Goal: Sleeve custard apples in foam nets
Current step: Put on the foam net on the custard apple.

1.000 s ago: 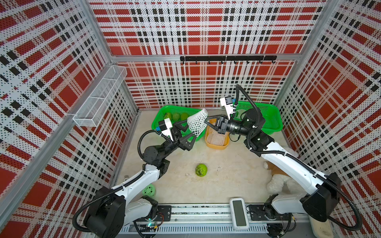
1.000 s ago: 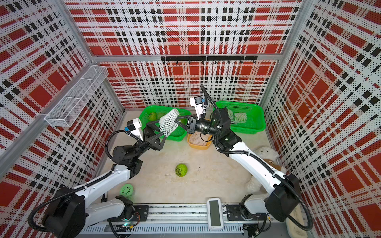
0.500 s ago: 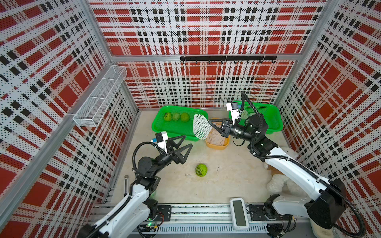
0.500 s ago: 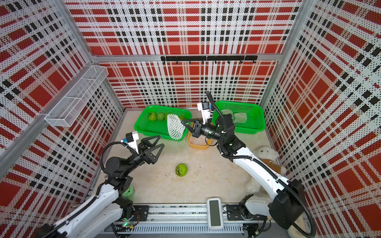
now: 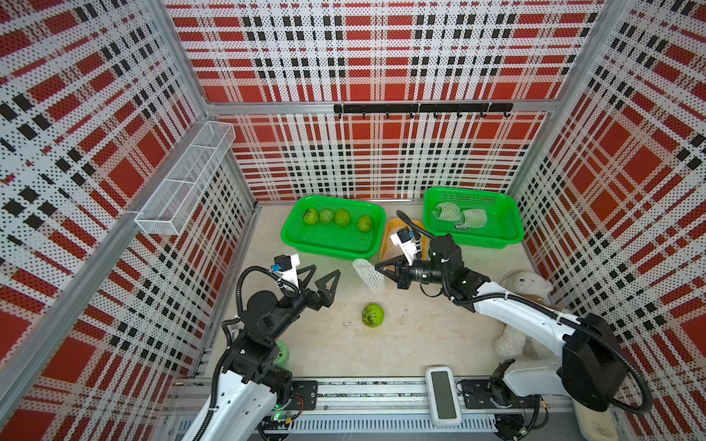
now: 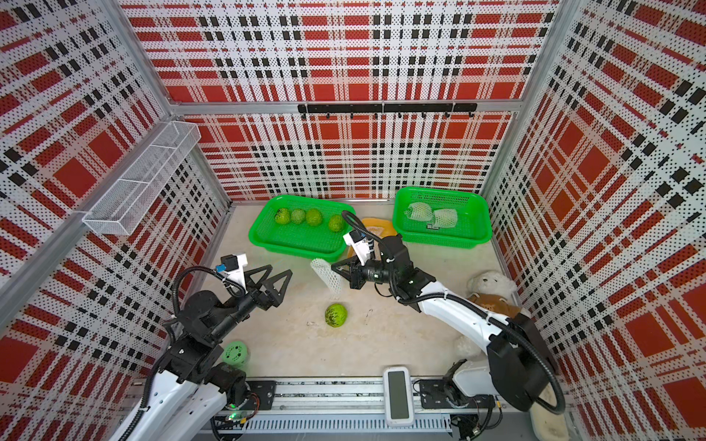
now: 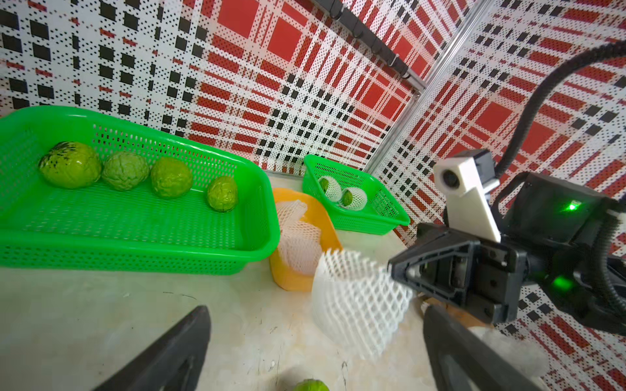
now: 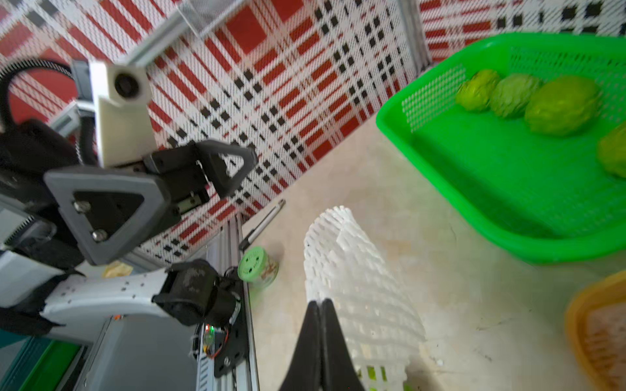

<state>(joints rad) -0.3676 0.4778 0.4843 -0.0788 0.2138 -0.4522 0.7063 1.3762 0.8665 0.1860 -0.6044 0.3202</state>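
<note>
In a top view, the right hand (image 5: 377,267) is clamped on a foam net (image 5: 367,275) at frame centre. The left hand (image 5: 324,273) gapes empty, further left in the frame. One bare custard apple (image 5: 373,315) lies on the surface (image 5: 420,336) just below.

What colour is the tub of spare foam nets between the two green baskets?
Orange-yellow; the tub shows best in the left wrist view.

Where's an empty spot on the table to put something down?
The biggest bare patch lies between the loose custard apple and the front rail. Another lies between the right basket and the teddy bear. It's crowded at the back, around the left basket and orange tub, and mid-table, where the right gripper holds a foam net.
</note>
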